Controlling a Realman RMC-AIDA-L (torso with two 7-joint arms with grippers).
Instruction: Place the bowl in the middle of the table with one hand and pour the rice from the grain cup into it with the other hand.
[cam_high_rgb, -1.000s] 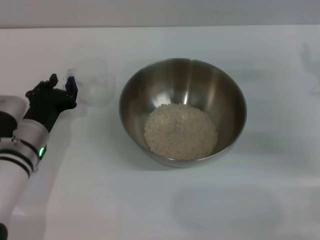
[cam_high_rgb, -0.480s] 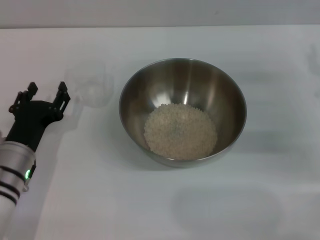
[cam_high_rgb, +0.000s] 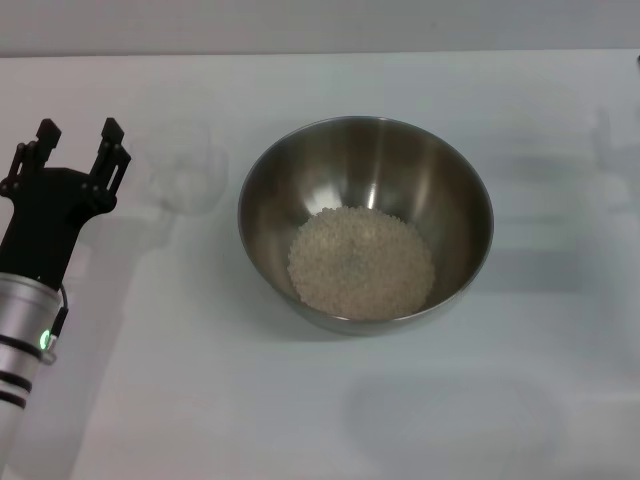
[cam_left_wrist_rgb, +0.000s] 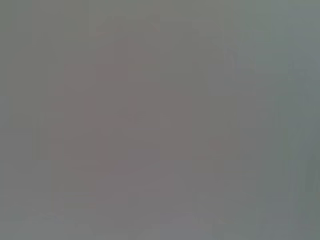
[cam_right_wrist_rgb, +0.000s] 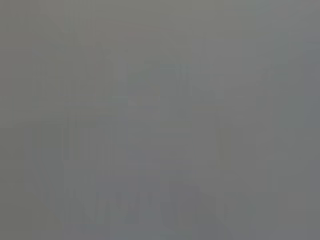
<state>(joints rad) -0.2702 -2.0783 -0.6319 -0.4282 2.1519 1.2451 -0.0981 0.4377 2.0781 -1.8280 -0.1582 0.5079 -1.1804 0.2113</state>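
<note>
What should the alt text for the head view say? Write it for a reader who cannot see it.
A steel bowl holding a mound of rice sits mid-table. To its left stands the clear grain cup, which looks empty. The left gripper, fingers open, is beside the cup without touching it; no right gripper shows.

Both wrist views: featureless grey blur, nothing discernible.

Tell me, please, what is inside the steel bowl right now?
The bowl holds a round heap of pale rice on its bottom; the shiny walls above it are bare. The bowl's floor under the rice is covered.
</note>
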